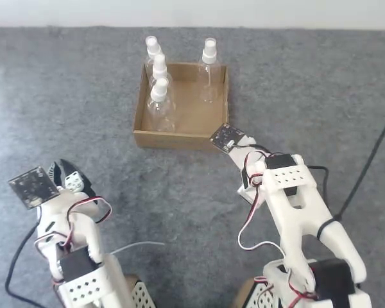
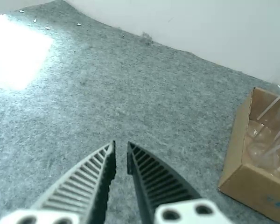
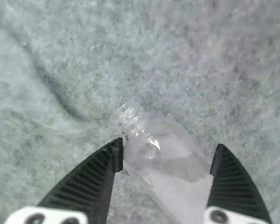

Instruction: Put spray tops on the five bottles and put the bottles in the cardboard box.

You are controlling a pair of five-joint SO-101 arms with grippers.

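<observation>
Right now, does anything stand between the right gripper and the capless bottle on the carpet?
Nothing visible does: the bottle lies on the carpet directly between the fingers of the open right gripper.

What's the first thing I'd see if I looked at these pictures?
Probably the cardboard box in the middle of the grey mat, with four clear bottles wearing white spray tops standing in it. Next, the right claw, open over a fifth bottle that lies on the mat with no top.
</observation>
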